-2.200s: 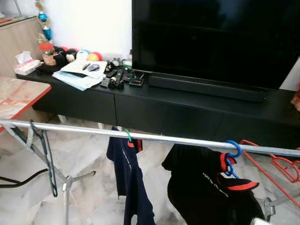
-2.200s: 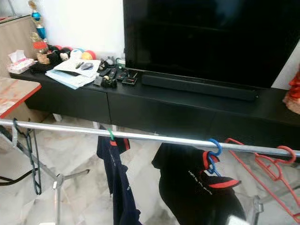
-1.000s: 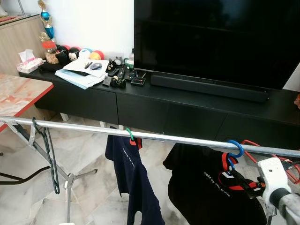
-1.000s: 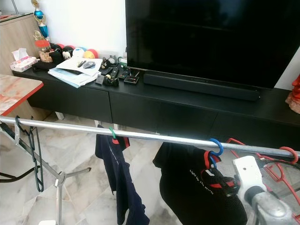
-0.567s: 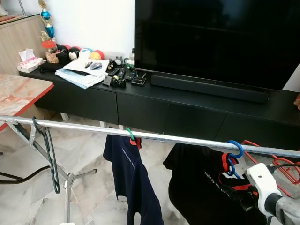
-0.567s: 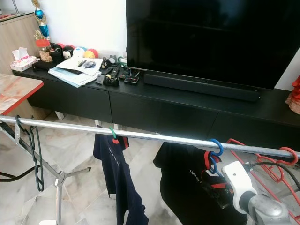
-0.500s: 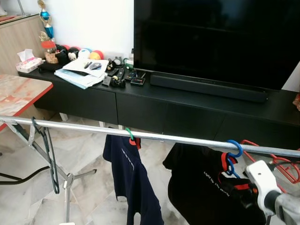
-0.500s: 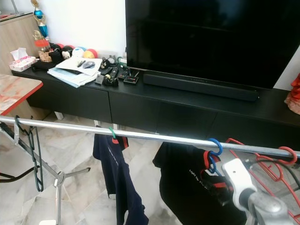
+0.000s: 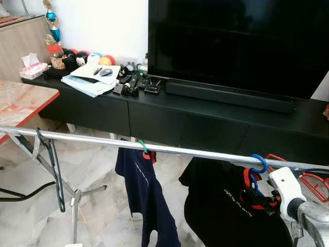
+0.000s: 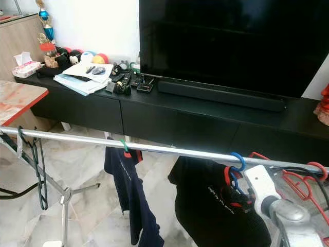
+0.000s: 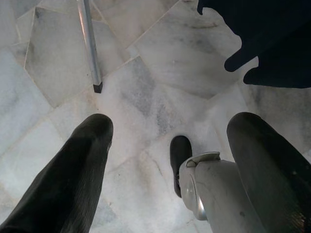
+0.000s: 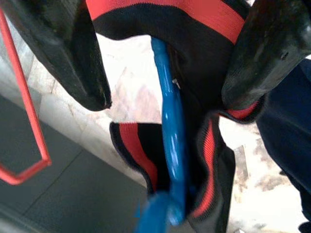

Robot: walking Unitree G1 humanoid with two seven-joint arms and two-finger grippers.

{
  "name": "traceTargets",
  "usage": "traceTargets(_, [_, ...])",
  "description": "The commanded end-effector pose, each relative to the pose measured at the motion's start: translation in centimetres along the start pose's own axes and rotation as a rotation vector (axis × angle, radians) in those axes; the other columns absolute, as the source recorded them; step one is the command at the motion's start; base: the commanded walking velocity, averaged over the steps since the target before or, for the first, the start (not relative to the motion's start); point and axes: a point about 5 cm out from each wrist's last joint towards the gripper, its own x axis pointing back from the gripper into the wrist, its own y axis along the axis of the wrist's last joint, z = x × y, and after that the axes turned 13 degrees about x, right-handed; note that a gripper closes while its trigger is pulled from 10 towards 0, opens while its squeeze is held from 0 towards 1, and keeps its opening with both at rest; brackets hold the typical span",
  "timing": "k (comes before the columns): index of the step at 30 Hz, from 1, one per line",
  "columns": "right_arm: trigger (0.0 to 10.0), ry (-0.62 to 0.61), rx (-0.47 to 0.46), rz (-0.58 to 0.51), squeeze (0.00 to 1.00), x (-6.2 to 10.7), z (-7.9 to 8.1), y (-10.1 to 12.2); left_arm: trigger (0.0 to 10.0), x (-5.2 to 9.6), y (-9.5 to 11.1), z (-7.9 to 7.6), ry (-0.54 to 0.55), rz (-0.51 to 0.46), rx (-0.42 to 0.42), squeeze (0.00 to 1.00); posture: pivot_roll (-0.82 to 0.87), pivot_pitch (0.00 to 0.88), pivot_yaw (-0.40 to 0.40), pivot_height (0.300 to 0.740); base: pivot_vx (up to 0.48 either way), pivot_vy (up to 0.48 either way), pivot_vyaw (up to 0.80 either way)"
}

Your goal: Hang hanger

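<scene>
- Rail (image 9: 92,140): silver bar of the drying rack, the landmark for all entries; it runs across the foreground in front of the black TV desk (image 9: 205,110)
- Dark hanger (image 9: 54,170): empty, hooked on the rail near its left end
- Left gripper (image 11: 165,160): idle, pointing down at the marble floor (image 11: 146,92) below the rail; fingers (image 11: 68,174) spread apart, grasping nothing
- Navy shirt (image 9: 144,195): hangs from a green hook at mid-rail
- Blue hanger (image 9: 255,165): the task's thing; its hook sits over the rail towards the right end, carrying the black shirt (image 9: 226,211) with a red collar
- Right gripper (image 9: 257,198): just below the rail at the shirt's collar; fingers (image 12: 73,53) released, set either side of the blue hanger's neck without gripping it
- Red hangers (image 9: 313,182): on the rail at its far right
- Step in hand, as judged: the hanger appears hung; next, draw the right gripper back clear of the collar without snagging it
</scene>
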Motion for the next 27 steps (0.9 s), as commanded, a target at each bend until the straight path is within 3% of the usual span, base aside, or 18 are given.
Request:
traceTargets(1, [10.0,0.005,0.015,-0.003,0.00,-0.3,-0.2,0.3,10.0,0.0,-0.4,-0.1,0.008,0.021,0.012,0.00,-0.04,0.000,-0.040,0.740,0.000,0.000,0.00])
traceTargets(2, [3.2,0.004,0.020,-0.001,0.00,-0.3,-0.2,0.3,10.0,0.0,-0.4,-0.1,0.009,0.020,0.013,0.00,-0.04,0.000,-0.040,0.740,0.000,0.000,0.00])
traceTargets(3, [3.2,0.003,0.024,0.001,0.00,-0.4,-0.3,0.3,10.0,0.0,-0.4,-0.1,0.009,0.020,0.014,0.00,-0.04,0.000,-0.040,0.740,0.000,0.000,0.00])
traceTargets(4, [0.0,-0.004,0.025,0.002,0.00,-0.5,-0.3,0.2,10.0,0.0,-0.3,-0.1,0.010,0.019,0.013,0.00,-0.04,0.000,-0.038,0.740,0.000,0.000,0.00])
traceTargets(6, [0.0,-0.010,0.028,0.002,0.00,-0.8,-0.5,0.2,10.0,0.0,-0.3,0.0,0.011,0.019,0.013,0.00,-0.04,0.000,-0.038,0.740,0.000,0.000,0.00])
traceTargets(7, [10.0,-0.013,0.029,0.004,0.00,-0.8,-0.6,0.2,10.0,0.0,-0.3,0.0,0.011,0.019,0.013,0.00,-0.04,0.000,-0.036,0.740,0.000,0.000,0.00])
traceTargets(16, [10.0,0.049,0.044,0.008,0.00,-1.8,0.3,0.2,10.0,0.0,-0.3,0.0,0.011,0.022,0.012,0.00,-0.03,0.000,-0.038,0.740,0.000,0.000,0.00])
traceTargets(27, [10.0,0.024,0.082,0.042,0.00,-1.7,-0.7,-0.3,10.0,0.0,-0.3,0.0,0.012,0.023,0.010,0.00,-0.03,0.000,-0.036,0.740,0.000,0.000,0.00])
